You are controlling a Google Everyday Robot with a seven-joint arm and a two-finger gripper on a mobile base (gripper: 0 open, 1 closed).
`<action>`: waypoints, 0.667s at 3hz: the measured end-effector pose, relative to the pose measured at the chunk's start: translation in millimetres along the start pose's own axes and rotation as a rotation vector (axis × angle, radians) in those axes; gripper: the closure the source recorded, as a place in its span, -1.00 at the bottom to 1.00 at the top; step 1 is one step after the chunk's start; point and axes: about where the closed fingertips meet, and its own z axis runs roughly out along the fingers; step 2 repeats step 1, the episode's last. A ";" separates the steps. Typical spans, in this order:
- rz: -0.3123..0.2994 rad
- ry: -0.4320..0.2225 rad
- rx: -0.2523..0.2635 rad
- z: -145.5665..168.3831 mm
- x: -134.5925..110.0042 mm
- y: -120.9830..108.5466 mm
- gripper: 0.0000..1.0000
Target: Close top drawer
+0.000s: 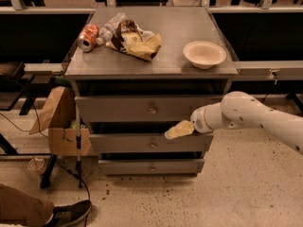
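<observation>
Ok, camera view — the wide grey top drawer with a small metal knob at its centre sits right under the grey metal cabinet top, with a dark gap between them. The cream-tipped gripper on the white arm is just below that panel's right part, at the upper edge of the narrower middle drawer — can't tell if it's open or closed. On top are an orange soda can, a crumpled snack bag and a cream bowl

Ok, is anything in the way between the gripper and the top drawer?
Nothing visible is. The gripper sits just below the front panel of the top drawer, right of its knob, with no object between them. The drawer's inside is hidden.
</observation>
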 end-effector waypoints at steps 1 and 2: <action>0.001 0.001 -0.001 -0.2 0.8 0.0 -1.00; 0.001 0.001 -0.001 -0.2 0.8 0.0 -1.00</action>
